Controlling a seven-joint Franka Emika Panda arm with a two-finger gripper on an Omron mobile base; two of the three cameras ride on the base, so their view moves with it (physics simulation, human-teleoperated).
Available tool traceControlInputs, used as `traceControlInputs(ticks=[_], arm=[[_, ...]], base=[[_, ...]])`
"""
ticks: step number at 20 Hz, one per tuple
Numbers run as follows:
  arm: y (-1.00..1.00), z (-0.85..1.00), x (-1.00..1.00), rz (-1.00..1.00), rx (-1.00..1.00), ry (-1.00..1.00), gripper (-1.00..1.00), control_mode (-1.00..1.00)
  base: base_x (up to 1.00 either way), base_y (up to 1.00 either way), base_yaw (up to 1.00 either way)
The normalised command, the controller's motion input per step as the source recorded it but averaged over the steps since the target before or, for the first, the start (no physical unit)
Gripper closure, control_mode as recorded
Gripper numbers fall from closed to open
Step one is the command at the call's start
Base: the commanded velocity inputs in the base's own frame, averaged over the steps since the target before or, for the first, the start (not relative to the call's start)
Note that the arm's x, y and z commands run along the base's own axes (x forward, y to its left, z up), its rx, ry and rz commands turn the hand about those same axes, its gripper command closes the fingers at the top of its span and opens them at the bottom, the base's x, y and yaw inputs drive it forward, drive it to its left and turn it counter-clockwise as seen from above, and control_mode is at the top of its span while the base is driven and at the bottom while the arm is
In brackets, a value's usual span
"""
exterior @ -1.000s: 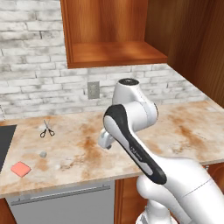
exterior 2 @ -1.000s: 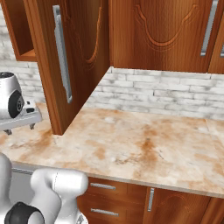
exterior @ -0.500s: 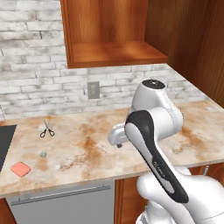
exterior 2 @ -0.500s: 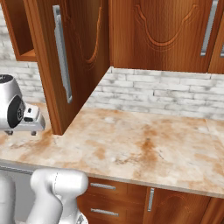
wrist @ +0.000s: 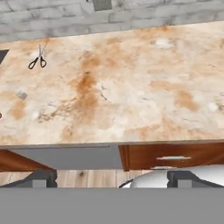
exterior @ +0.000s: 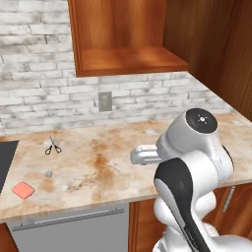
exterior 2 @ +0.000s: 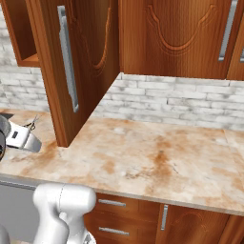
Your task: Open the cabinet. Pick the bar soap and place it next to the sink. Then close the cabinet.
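- One small flat salmon-pink bar soap [exterior: 23, 190] lies on the marbled worktop [exterior: 113, 162] beside the dark sink [exterior: 6, 160]; likely light, rigid, slick.
- Reddish-brown wooden cabinet [exterior 2: 78, 62] stands open; take its long silver handle [exterior 2: 68, 64].
- End effector [wrist: 111, 177] spread wide, empty.

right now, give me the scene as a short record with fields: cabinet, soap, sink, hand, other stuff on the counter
cabinet: door swung open, shelf inside bare
bar soap: lying flat on the counter, near its front edge, close to the sink
sink: dark corner at the far left edge
hand: open, holding nothing, looking down over the counter
other: scissors near the wall, small grey lump between scissors and soap
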Motion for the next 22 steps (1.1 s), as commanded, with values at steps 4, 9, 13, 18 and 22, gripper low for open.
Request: traceControlInputs(ticks=[4,9,13,18,22], arm=[[-0.32,0.77,-0.47,0.0,0.0,-0.05,-1.0,-1.0],[-0.29,0.75,-0.62,0.04,0.0,0.0,-1.0,-1.0],[-0.17,0.64,-0.68,0.03,0.0,0.0,-1.0,-1.0],[-0.08,0.43,-0.51,0.0,0.0,-0.04,-1.0,-1.0],[-0.24,0.07,0.01,0.01,0.0,-0.33,-1.0,-1.0]], base=[[0.0,0.0,0.0],[0.0,0.0,0.0],[0.0,0.0,0.0],[0.0,0.0,0.0],[0.0,0.0,0.0]])
